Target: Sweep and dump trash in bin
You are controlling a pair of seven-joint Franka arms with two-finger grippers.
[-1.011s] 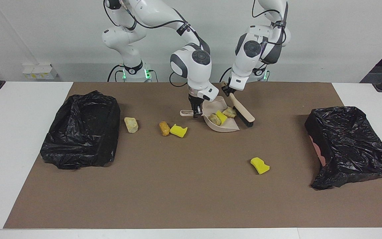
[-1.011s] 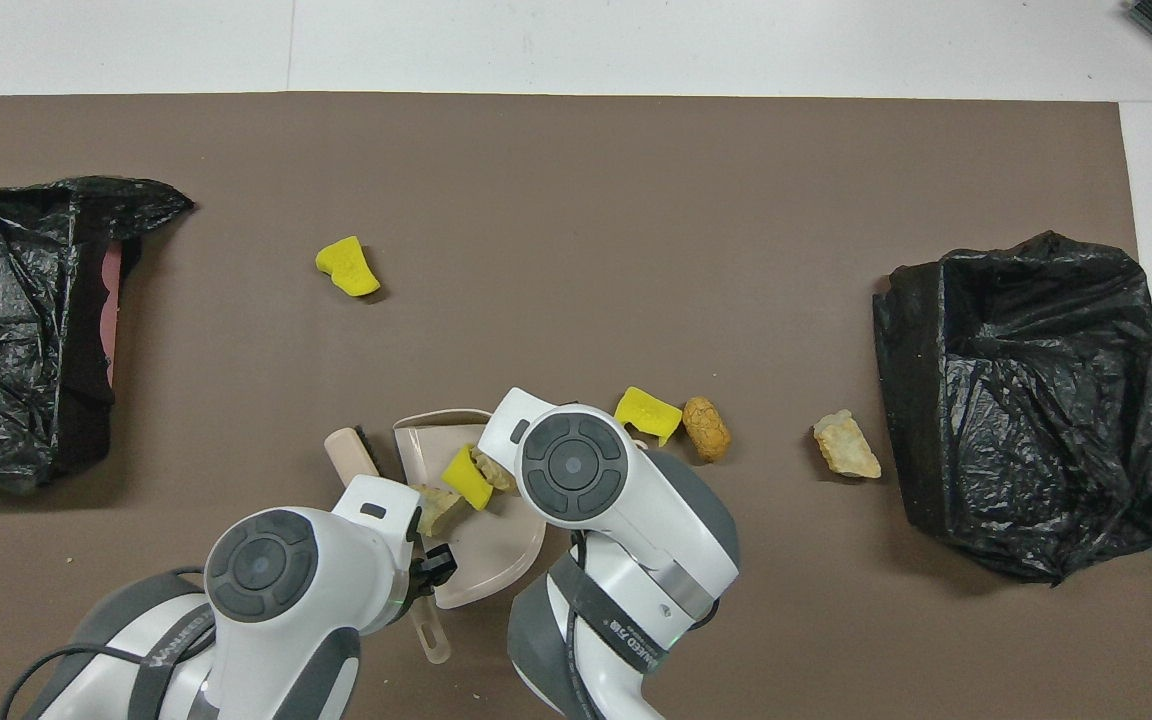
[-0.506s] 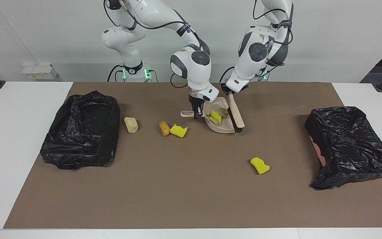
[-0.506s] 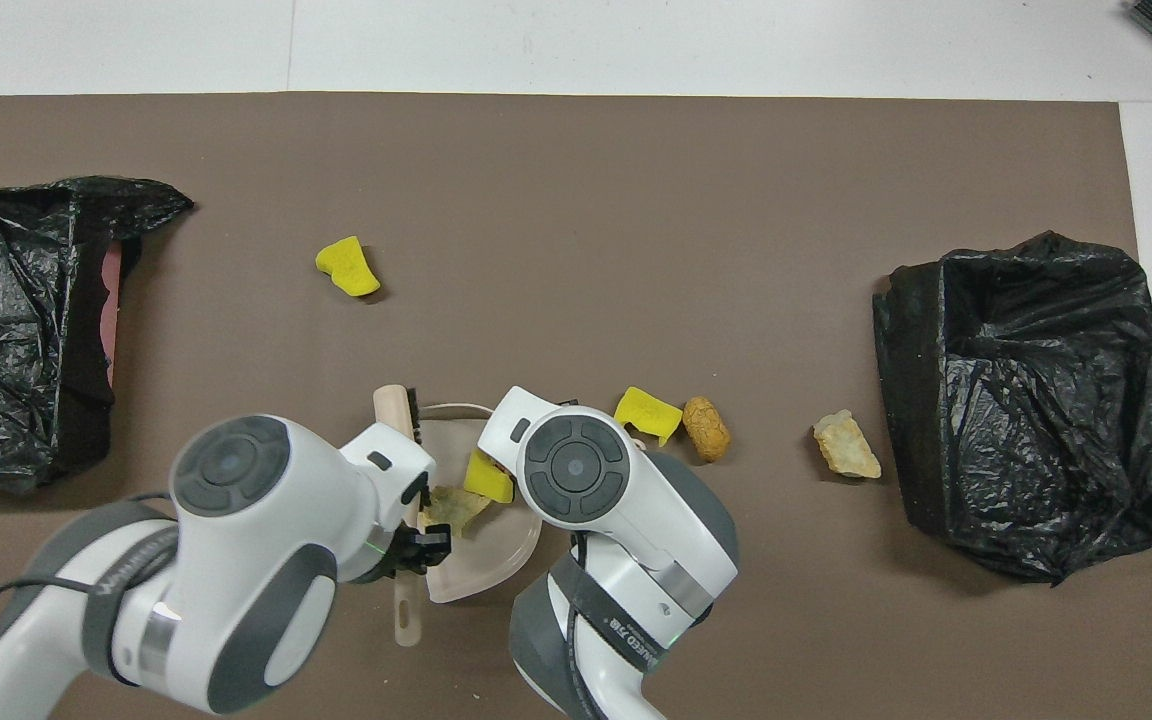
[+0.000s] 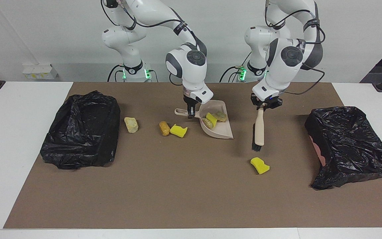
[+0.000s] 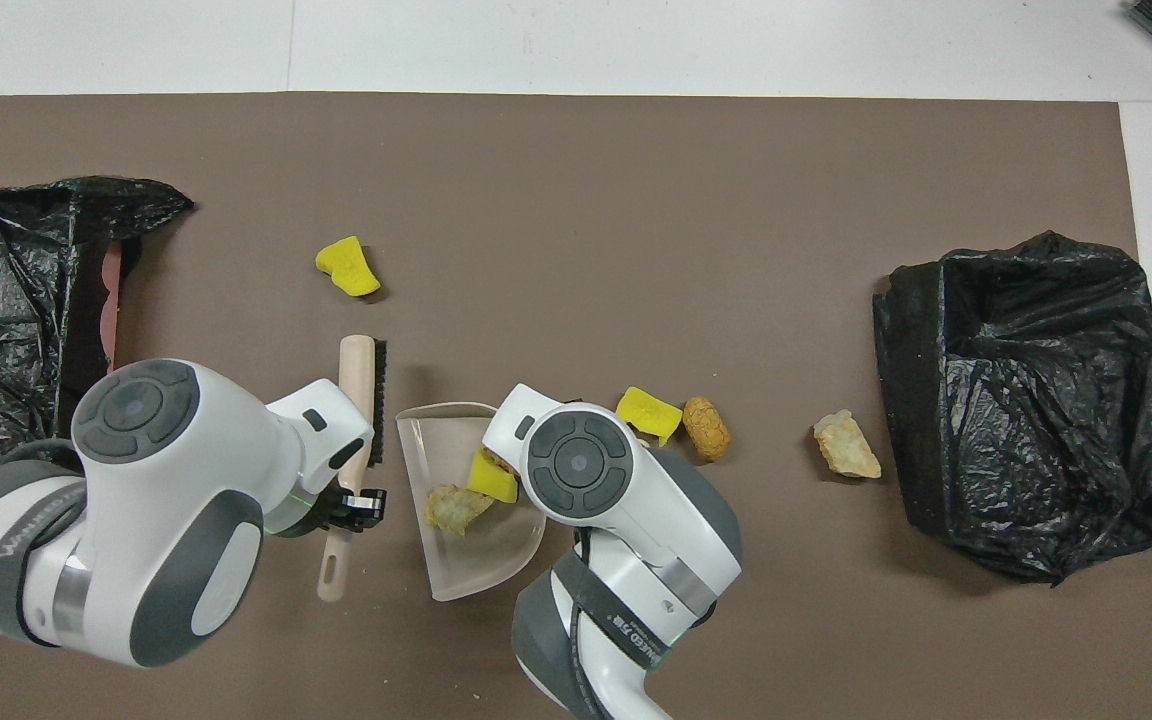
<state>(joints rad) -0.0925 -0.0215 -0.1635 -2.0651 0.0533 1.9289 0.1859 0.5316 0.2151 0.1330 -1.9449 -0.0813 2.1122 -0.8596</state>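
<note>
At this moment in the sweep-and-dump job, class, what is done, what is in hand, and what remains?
Done: three trash lumps lie in the dustpan.

In hand: the right gripper holds the dustpan's handle; the left gripper holds the brush, hanging in the air short of the lone yellow sponge.

Left: that sponge, another yellow piece, the orange-brown lump and a beige chunk lie unswept. No trash shows in either bin.

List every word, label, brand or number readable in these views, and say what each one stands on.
"FRANKA": partly readable printed lettering on the right arm's dark band in the overhead view; the start is cut off.
Printed lettering on the left arm's dark band: too small and skewed to read.
Small white boxes with yellow marks by the wall: unreadable.
Dustpan, brush, black bin bags: no text visible.
</note>
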